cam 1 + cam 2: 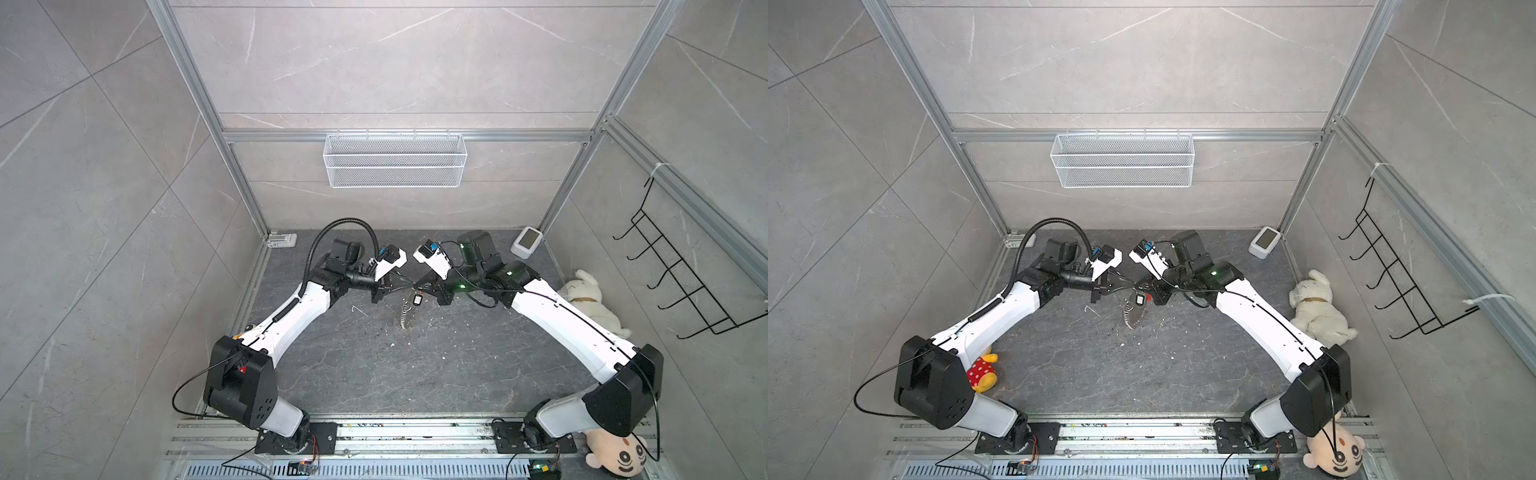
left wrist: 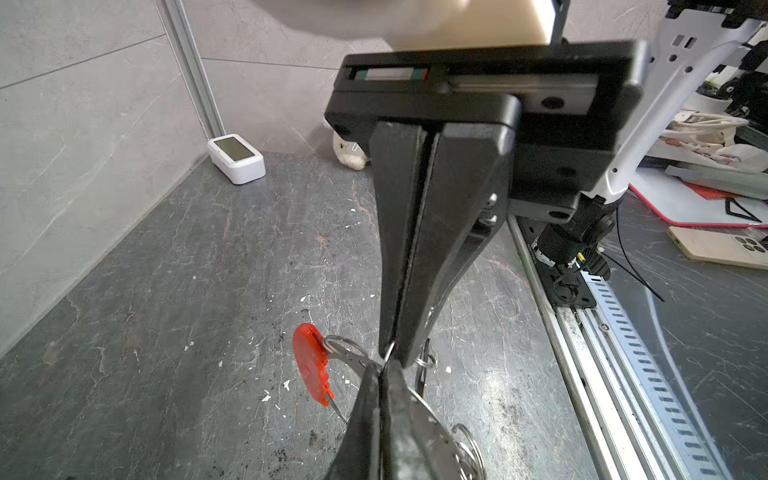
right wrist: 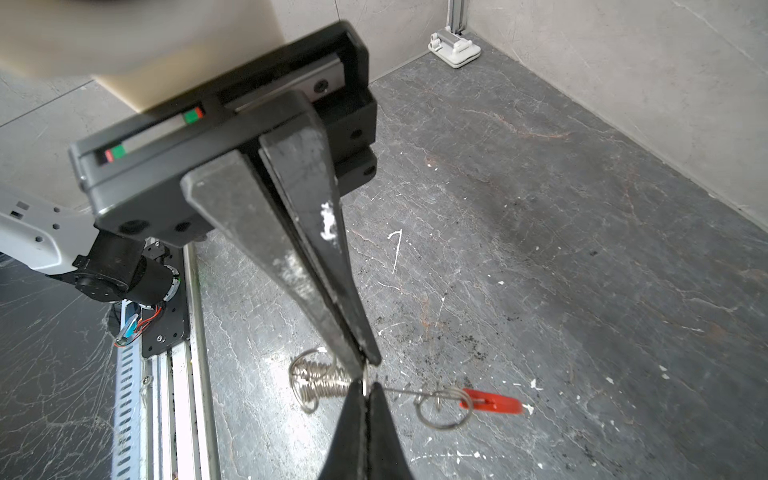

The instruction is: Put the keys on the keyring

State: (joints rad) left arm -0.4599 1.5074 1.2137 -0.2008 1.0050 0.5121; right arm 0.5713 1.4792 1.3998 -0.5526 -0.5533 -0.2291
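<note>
In both top views the two grippers meet tip to tip above the middle of the dark floor. The keyring hangs between them, its bunch of silver pieces (image 1: 405,313) (image 1: 1133,316) drooping below. The left gripper (image 1: 405,286) (image 2: 381,365) is shut on the keyring's wire beside the red bar (image 2: 309,365) (image 3: 492,404). The right gripper (image 1: 417,287) (image 3: 365,384) is shut on a small silver ring. The black key with a white face (image 1: 417,299) (image 1: 1139,300) dangles just under it. The coiled silver rings (image 3: 316,380) (image 2: 465,449) hang on the wire.
A small white bent wire (image 1: 356,308) (image 3: 397,249) lies on the floor left of the grippers. A white device (image 1: 527,242) stands at the back right corner and a white clip (image 1: 282,240) at the back left. Plush toys (image 1: 590,299) (image 1: 982,370) lie along the sides. A mesh basket (image 1: 395,160) hangs on the back wall.
</note>
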